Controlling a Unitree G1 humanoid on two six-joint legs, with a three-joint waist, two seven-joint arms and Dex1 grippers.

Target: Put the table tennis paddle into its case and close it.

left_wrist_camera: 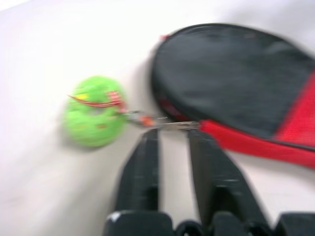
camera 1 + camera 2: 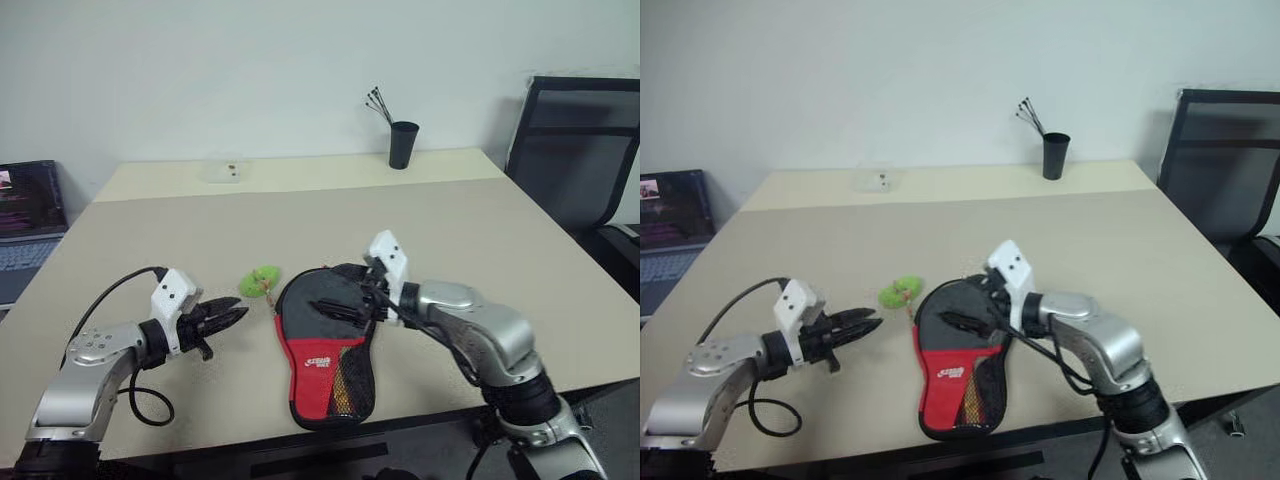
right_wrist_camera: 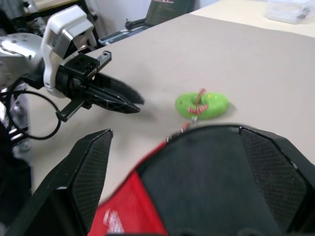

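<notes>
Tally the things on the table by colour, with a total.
Black and red: 1, the case
Green: 1, a small charm beside the case
Black: 1, a cup holding thin sticks at the far edge
Clear: 1, a small box at the far edge
Total: 4

The case is showing black with a red panel and white logo; the small charm is looking bright green, perhaps red-striped.
</notes>
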